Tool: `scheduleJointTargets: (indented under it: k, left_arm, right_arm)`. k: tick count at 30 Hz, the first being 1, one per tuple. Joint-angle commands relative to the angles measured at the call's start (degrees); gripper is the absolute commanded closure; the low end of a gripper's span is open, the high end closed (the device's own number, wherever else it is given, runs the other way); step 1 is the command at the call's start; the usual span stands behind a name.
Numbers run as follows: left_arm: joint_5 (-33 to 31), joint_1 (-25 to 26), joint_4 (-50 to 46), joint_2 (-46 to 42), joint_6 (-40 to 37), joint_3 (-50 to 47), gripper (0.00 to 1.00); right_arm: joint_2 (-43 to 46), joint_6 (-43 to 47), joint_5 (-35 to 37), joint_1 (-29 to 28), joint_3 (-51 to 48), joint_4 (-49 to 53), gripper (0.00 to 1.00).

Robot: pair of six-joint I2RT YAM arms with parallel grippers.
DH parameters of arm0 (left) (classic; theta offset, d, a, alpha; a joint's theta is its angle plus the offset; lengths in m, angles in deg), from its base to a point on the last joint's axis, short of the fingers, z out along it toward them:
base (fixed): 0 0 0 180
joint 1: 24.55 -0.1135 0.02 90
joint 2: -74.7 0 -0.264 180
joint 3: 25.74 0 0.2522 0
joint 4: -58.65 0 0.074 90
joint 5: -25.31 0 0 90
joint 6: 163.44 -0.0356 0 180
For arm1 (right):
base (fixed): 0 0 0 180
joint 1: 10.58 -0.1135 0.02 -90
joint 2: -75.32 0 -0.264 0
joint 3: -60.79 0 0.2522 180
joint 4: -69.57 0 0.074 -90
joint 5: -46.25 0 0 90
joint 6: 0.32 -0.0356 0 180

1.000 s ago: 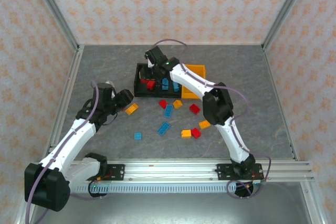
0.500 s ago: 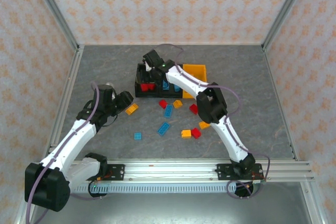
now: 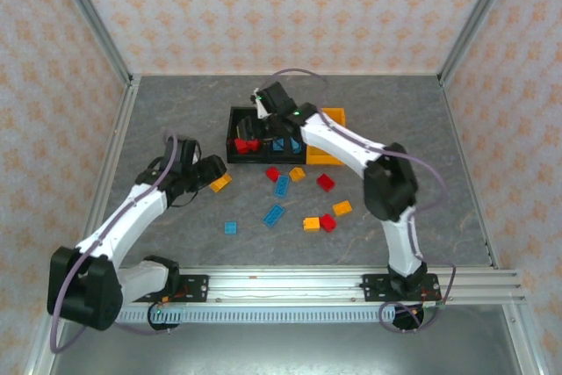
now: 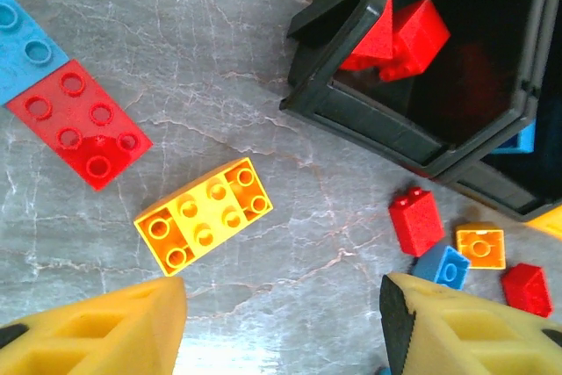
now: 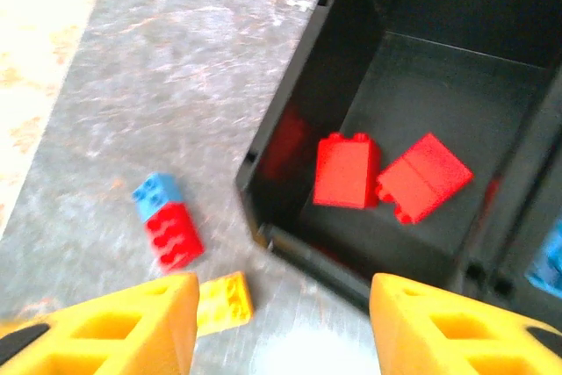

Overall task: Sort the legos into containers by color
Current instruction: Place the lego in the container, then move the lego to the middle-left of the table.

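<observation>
Two red bricks lie in the end black bin. Blue bricks sit in the middle bin, with the orange bin adjoining. Loose bricks lie scattered on the bench. Right claw: spread, empty, above the end black bin. Left claw: spread, empty, near a yellow brick.

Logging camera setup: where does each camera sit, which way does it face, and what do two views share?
Top external: fixed above and behind the bases, looking down over the table; both arms show, left gripper by an orange-yellow brick, right gripper over the bins.
Left wrist: on the left arm, facing down at that brick; its yellow fingers frame the bottom.
Right wrist: facing down into the black bin holding two red bricks; its yellow fingers below.
Shared: both wrist views catch that bin and the orange-yellow brick.
</observation>
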Motion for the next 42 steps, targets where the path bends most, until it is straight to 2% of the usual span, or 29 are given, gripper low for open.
scheduleJointTargets:
  k: [1,2,7,11,14,20,30,39,42]
  left_arm:
    - [0.05,-0.42,-5.72,3.83,-9.35,5.19,0.39]
    - [-0.07,-0.47,-6.94,5.2,-11.64,6.53,0.38]
    - [-9.57,-0.41,-15.97,14.04,-21.64,14.64,0.38]
    - [-8.49,-0.08,-17.18,18.81,-27.17,17.68,0.38]
    - [-9.32,1.26,-16.24,22.03,-28.05,18.75,0.37]
    - [-11.78,5.58,-13.84,26.6,-28.28,19.86,0.36]
    - [-15.76,7.82,-12.31,30.17,-27.6,18.12,0.36]
    - [-13.32,10.63,-11.61,31.5,-27.19,14.93,0.36]
    - [-13.35,11.09,-11.68,31.17,-26.66,13.9,0.4]
  right_arm:
    - [11.05,3.5,-0.26,-0.28,-11.67,-7.43,0.45]
    - [14.35,3.97,-0.77,-0.27,-16.14,-8.52,0.45]
    - [29.29,5.55,-5.46,-0.1,-36.73,-13.39,0.42]
    - [38.82,5.04,-10.73,-0.1,-48.01,-15.64,0.39]
    - [44.28,3.24,-10.85,-0.1,-53.12,-17.0,0.37]
    - [46.5,1.78,-9.08,-0.1,-55.86,-16.61,0.37]
    - [46.49,1.0,-10.47,-0.1,-56.03,-17.25,0.38]
    - [45.97,0.85,-10.49,-0.1,-55.77,-17.62,0.38]
    - [45.16,0.9,-10.4,-0.1,-55.39,-17.44,0.38]
